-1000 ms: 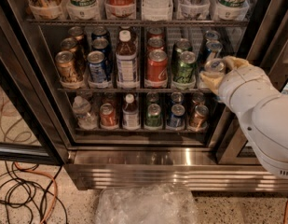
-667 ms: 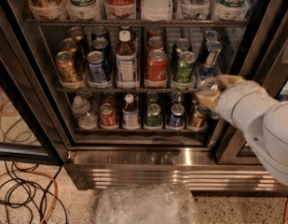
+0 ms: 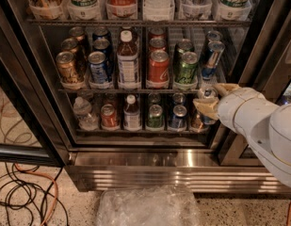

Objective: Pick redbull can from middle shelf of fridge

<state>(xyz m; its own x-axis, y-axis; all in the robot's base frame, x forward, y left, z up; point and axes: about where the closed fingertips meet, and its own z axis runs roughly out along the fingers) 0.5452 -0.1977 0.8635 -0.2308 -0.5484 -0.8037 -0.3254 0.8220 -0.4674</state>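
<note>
Clasping redbull can point(image 3: 207, 92), end effector point(image 3: 212, 99) right

Down and outward inside a second: dropped from level with the middle shelf point(image 3: 135, 91) to just below its front rail, with the gripper point(image 3: 209, 100) clamped on the redbull can point(image 3: 207, 93) and drawn clear of the rack. Fully uncovered behind: the front slim can point(image 3: 212, 58) in that right-hand lane.

Cream gripper point(image 3: 206, 99) lower R holds blue-silver redbull can point(image 3: 207, 92).
</note>
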